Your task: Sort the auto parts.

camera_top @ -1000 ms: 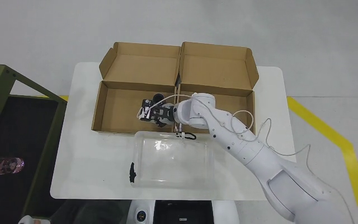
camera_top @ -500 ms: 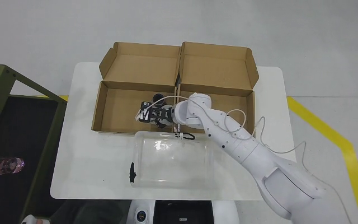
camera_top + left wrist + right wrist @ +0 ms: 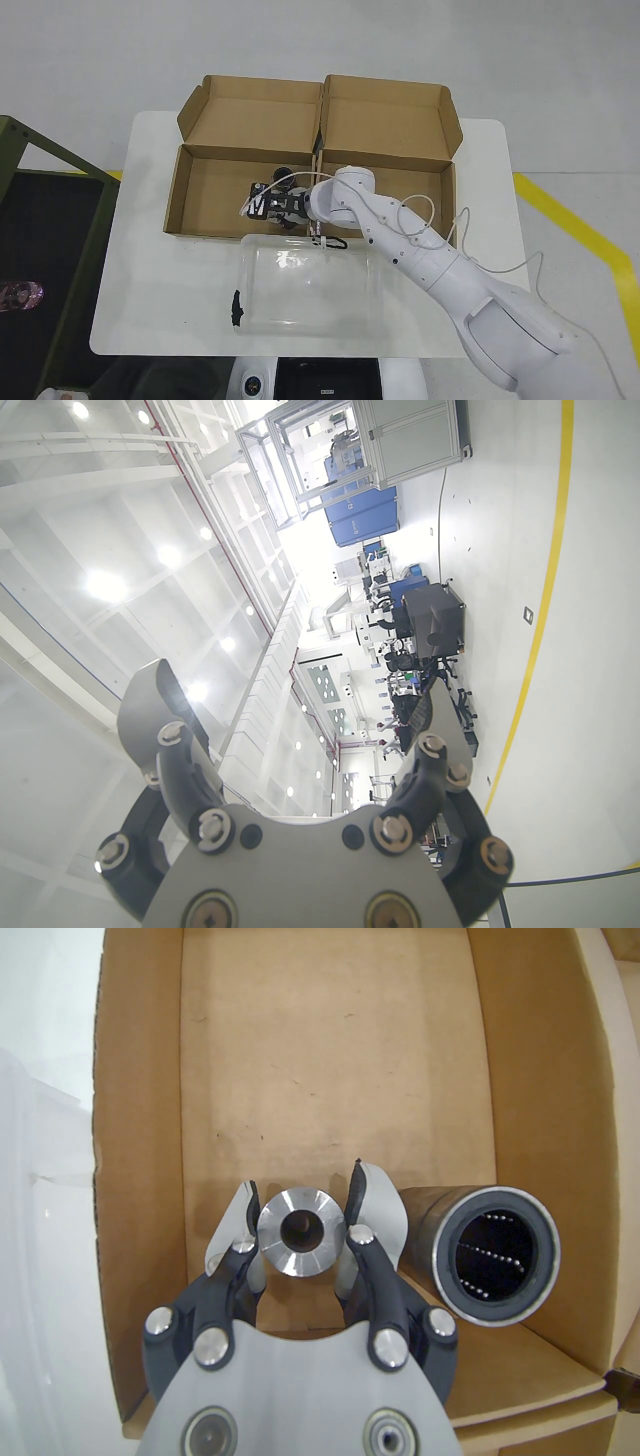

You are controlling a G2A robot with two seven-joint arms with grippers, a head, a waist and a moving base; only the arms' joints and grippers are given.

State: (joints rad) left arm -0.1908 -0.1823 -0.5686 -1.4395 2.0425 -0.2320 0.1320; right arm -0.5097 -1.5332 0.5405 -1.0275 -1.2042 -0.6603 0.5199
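Note:
My right gripper (image 3: pixel 303 1178) is opening around a shiny steel sleeve (image 3: pixel 301 1238) with a centre hole, in the left cardboard box (image 3: pixel 325 1053). In the top view that gripper (image 3: pixel 262 203) is inside the left box (image 3: pixel 205 195), near its front wall. A dark linear bearing (image 3: pixel 492 1255) with rows of small balls inside stands on end right beside the gripper; from above the bearing (image 3: pixel 284 176) is just behind it. My left gripper (image 3: pixel 295 690) is open, holds nothing, and points up into the room.
A second open cardboard box (image 3: pixel 390 120) adjoins the first on the right. A clear plastic bin (image 3: pixel 310 290) stands in front of both boxes, with a small black part (image 3: pixel 236 308) at its left edge and a black loop (image 3: pixel 338 243) at its back rim.
The right gripper, opening around the steel sleeve, has shifted slightly left inside the left box, and the arm's elbow has followed. Nothing else has moved.

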